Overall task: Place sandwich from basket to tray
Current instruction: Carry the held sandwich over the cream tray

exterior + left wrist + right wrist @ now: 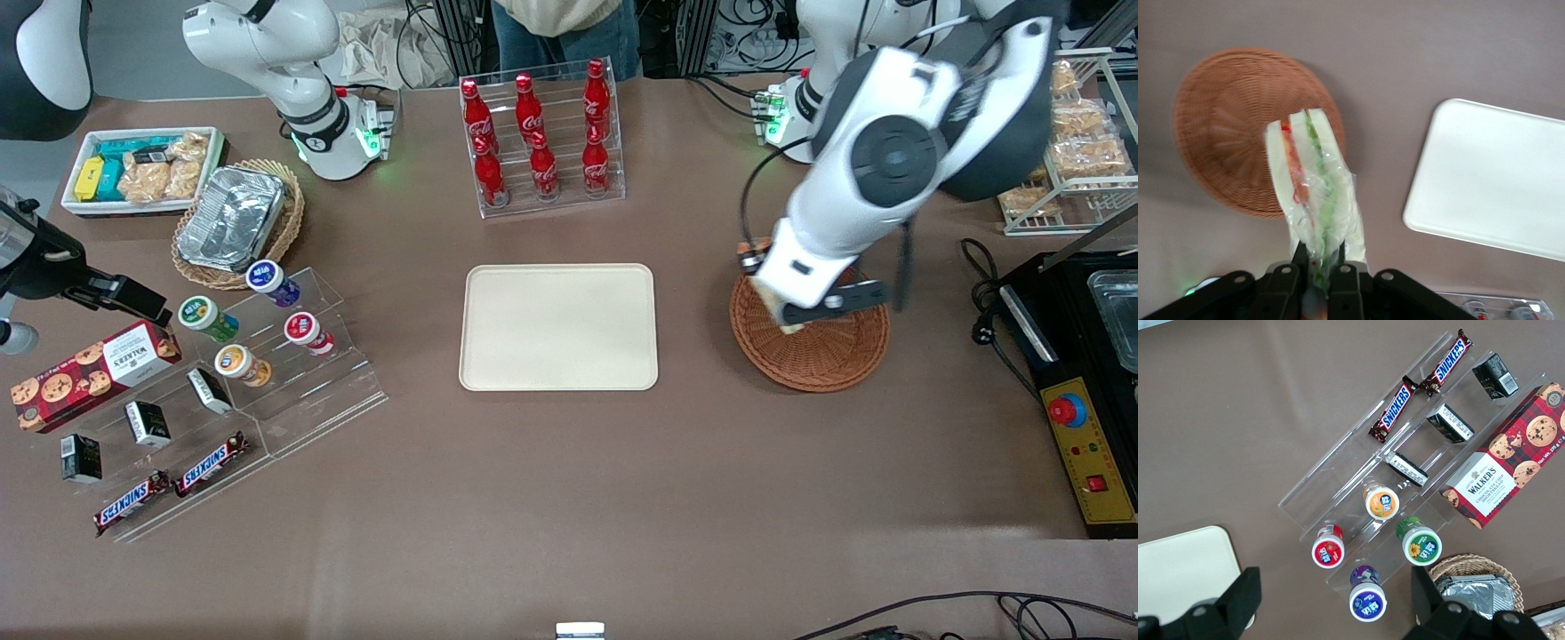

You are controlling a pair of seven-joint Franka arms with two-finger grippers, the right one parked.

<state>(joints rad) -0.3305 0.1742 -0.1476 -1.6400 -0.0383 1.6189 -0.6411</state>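
Bare table between basket (831,360) and tray (558,327).

**Three cameras, one table**

The front view looks steeply down from high over the whole table (569,498), taking in both arms. The left wrist view looks down past the gripper (1317,283) from close range, catching the sandwich (1313,193), basket (1231,127) and tray (1491,180), all shared with the front view. The right wrist view faces down on the snack stand (1358,487); the pale corner is probably the tray (1185,573).
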